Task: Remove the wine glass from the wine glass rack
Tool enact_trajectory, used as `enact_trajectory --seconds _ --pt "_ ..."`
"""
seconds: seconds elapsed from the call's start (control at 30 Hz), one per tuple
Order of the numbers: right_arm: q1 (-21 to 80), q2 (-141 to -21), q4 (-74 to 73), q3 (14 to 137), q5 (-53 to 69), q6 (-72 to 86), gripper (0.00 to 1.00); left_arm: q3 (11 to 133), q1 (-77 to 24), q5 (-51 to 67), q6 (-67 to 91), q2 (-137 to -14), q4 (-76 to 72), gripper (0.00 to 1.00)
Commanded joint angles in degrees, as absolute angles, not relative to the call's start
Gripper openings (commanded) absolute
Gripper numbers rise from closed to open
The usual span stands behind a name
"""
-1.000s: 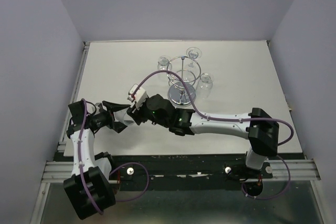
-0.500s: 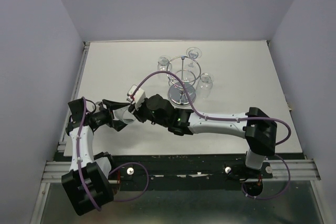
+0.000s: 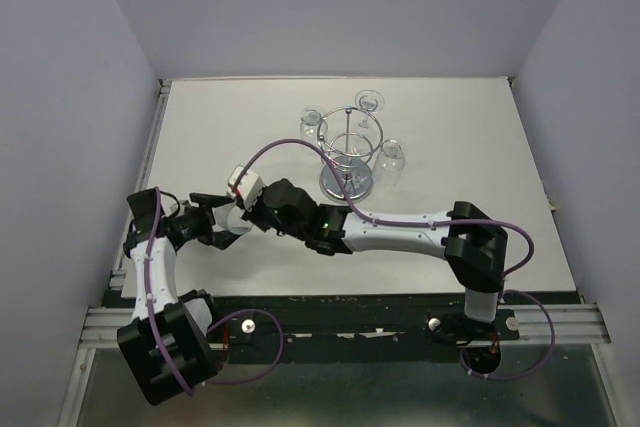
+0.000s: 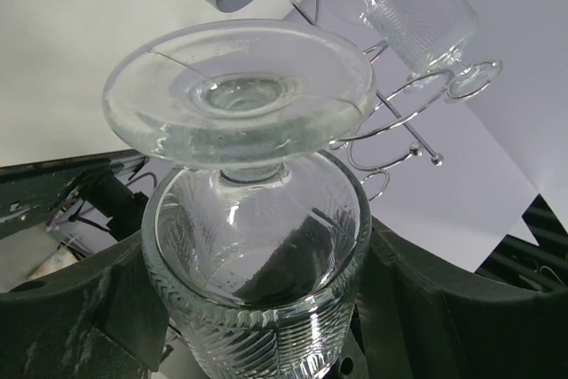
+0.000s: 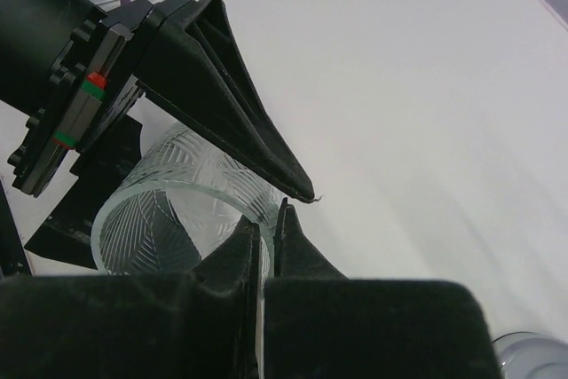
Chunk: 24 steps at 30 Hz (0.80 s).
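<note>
A clear ribbed wine glass [image 4: 257, 264] lies off the wine glass rack [image 3: 348, 152], at the table's left between both grippers. My left gripper [image 4: 257, 317] is shut on its bowl, one black finger on each side, and the glass's foot [image 4: 240, 86] points back toward the left arm. My right gripper [image 5: 269, 224] is shut on the glass rim [image 5: 169, 210], one fingertip inside and one outside. In the top view the glass [image 3: 232, 219] is mostly hidden where the left gripper [image 3: 213, 220] and the right gripper meet.
Three more glasses hang on the chrome rack: one on the left [image 3: 312, 122], one at the back [image 3: 368, 102], one on the right [image 3: 393, 159]. The right arm [image 3: 400, 232] stretches across the table in front of the rack. The table's left edge [image 3: 150, 162] is close to the left arm.
My right gripper has closed onto the glass rim. Both grippers and the glass have shifted a little to the left, away from the rack.
</note>
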<state>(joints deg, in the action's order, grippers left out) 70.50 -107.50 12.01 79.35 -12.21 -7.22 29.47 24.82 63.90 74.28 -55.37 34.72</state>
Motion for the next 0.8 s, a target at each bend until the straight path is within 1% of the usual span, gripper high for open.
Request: enact_trajectory --seconds 0.0,0.03,0.07,0.17,0.43,0.6,0.77 --pt "69.8 -107.9 17.2 82.6 -13.2 -5.3 0.01 30.9 25.8 66.7 69.9 -53.3 35.3 0.56" --pt "69.5 -107.5 17.5 82.6 -13.3 -5.7 0.01 30.7 26.3 66.5 69.3 -53.2 35.6 0.67" --pt "69.3 -107.1 17.7 82.6 -13.3 -6.1 0.01 30.5 26.8 66.3 68.5 -53.0 35.9 0.98" --pt "68.6 -105.6 18.4 82.5 -12.1 -7.8 0.01 31.7 29.2 64.3 65.4 -52.6 38.5 0.99" --pt "67.1 -100.3 20.4 82.4 -10.5 -12.4 0.01 38.2 31.2 64.0 61.0 -52.7 40.7 0.99" --pt "65.1 -95.0 21.3 84.3 -8.4 -13.8 0.01 42.4 35.3 66.5 57.0 -54.0 33.0 0.99" --pt "63.0 -90.0 20.5 86.4 -6.9 -12.7 0.01 42.6 38.0 64.5 57.0 -56.0 29.4 0.99"
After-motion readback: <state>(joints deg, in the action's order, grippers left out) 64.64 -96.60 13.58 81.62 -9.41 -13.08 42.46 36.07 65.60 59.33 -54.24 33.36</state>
